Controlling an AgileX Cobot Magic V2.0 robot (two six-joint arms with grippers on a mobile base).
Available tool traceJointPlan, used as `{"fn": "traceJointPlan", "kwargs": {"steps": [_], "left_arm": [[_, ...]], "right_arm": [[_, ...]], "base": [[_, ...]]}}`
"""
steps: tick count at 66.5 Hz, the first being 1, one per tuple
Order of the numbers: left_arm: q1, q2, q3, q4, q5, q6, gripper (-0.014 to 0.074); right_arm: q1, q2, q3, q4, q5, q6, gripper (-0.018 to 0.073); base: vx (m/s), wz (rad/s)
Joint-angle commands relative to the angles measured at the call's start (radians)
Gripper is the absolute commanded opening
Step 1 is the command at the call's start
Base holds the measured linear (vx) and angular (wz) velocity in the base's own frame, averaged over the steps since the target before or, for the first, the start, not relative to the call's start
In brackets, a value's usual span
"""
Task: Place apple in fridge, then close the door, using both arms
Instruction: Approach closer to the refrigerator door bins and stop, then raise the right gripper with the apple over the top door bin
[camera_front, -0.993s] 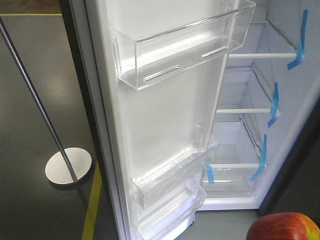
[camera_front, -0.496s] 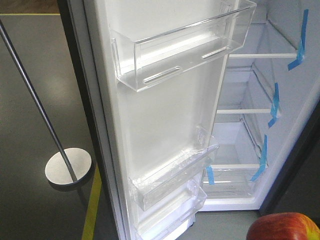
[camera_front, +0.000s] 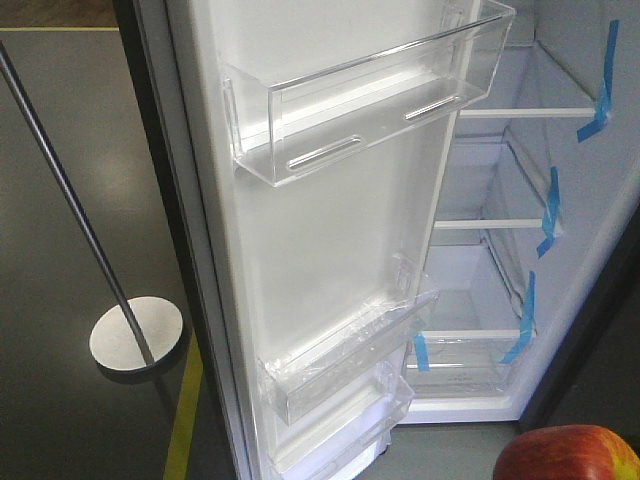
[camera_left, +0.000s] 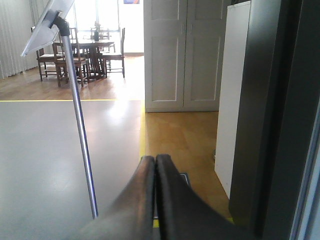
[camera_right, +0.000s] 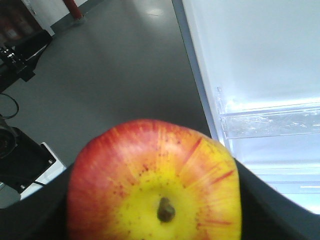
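Observation:
The red and yellow apple (camera_right: 155, 182) fills the right wrist view, stem towards the camera, with my right gripper (camera_right: 155, 200) shut on it, black fingers at both sides. Its top also shows at the front view's bottom right corner, the apple (camera_front: 565, 452). The fridge (camera_front: 520, 250) stands open ahead, white shelves marked with blue tape. The door (camera_front: 330, 250) is swung wide, its white inner face and clear bins towards me. My left gripper (camera_left: 155, 162) is shut on nothing, its tips pressed together, beside the door's dark outer face (camera_left: 270, 115).
A metal pole (camera_front: 70, 200) on a round base (camera_front: 137, 332) stands left of the door. Yellow floor tape (camera_front: 185, 410) runs by the door's foot. White cabinets (camera_left: 180, 50) and a dining table with chairs (camera_left: 85, 50) are far off.
The fridge and door have not moved in the front view. The apple stays at the bottom right corner.

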Motion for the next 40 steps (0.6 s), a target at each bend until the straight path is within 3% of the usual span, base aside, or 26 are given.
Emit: {"fn": "traceJointPlan", "kwargs": {"steps": [1, 26, 33, 40], "left_arm": [[-0.005, -0.015, 0.014, 0.000, -0.081, -0.005, -0.0006], [-0.005, -0.015, 0.014, 0.000, -0.081, -0.005, -0.0006], [-0.005, -0.015, 0.014, 0.000, -0.081, -0.005, -0.0006], [-0.005, -0.015, 0.014, 0.000, -0.081, -0.005, -0.0006]], "right_arm": [[0.000, 0.008, -0.028, 0.039, -0.066, -0.011, 0.0331], [0.000, 0.008, -0.028, 0.041, -0.068, -0.014, 0.0330], [0.000, 0.010, -0.028, -0.019, -0.100, -0.009, 0.0319], [0.000, 0.051, -0.031, -0.138, -0.132, 0.069, 0.0299]], "base": [[0.00, 0.00], [0.00, 0.00], [0.00, 0.00], [0.00, 0.00]]}}
